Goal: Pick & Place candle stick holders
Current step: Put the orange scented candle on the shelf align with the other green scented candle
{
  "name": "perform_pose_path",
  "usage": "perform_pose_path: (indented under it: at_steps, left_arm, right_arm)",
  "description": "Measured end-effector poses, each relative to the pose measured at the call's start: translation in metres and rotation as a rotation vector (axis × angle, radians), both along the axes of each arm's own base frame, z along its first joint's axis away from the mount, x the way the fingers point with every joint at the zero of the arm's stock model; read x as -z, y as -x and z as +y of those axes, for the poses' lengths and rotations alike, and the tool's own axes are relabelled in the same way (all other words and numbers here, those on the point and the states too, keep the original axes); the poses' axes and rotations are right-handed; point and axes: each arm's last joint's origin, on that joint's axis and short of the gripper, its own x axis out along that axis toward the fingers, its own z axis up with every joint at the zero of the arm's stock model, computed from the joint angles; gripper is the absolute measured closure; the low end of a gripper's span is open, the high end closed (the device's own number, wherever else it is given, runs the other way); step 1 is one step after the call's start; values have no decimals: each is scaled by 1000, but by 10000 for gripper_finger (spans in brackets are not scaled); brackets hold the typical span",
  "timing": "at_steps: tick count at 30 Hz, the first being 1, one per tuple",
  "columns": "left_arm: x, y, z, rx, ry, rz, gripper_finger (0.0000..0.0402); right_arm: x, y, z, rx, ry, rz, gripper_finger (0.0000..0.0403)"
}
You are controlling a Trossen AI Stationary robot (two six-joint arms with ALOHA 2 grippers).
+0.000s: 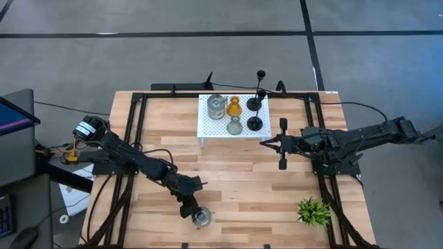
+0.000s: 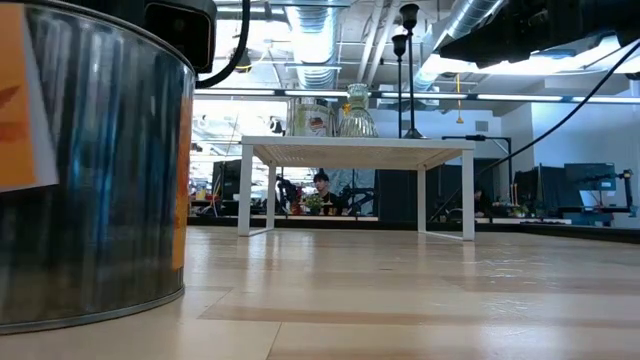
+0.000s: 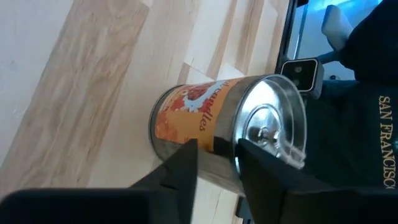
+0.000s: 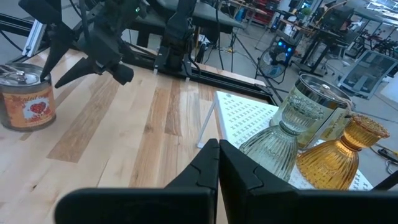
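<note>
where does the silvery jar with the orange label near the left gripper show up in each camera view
High view: the silvery jar sits near the table's front edge, by the left gripper.
Low view: it fills the left side, very close.
Left wrist view: it is central, just past the open fingers.
Right wrist view: it stands far left on the wood.
Shared landmark: the white perforated stand, not seen from the left wrist.

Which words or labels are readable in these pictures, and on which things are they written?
"SAN FRANCISC", cut off at the picture's edge: on the dark garment of a person beside the table.
Orange label on the silvery jar-like holder: cursive writing, not legible.
No other text can be read.
</note>
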Motion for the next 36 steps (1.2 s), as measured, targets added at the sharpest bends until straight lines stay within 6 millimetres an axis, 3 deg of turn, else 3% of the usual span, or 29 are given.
perform_pose_path:
  at_steps: [7,20,27,36]
  left_arm:
    - [1,-5,11,-51,-15,1,390]
    - [1,-10,25,-135,-120,-50,399]
    - [-22,-1,36,-258,-307,-211,400]
    - [-56,23,49,-320,-301,-333,401]
  right_arm:
    - [0,0,0,0,0,0,403]
    - [0,0,0,0,0,0,403]
    - [0,0,0,0,0,-1,403]
    - [0,0,0,0,0,-3,403]
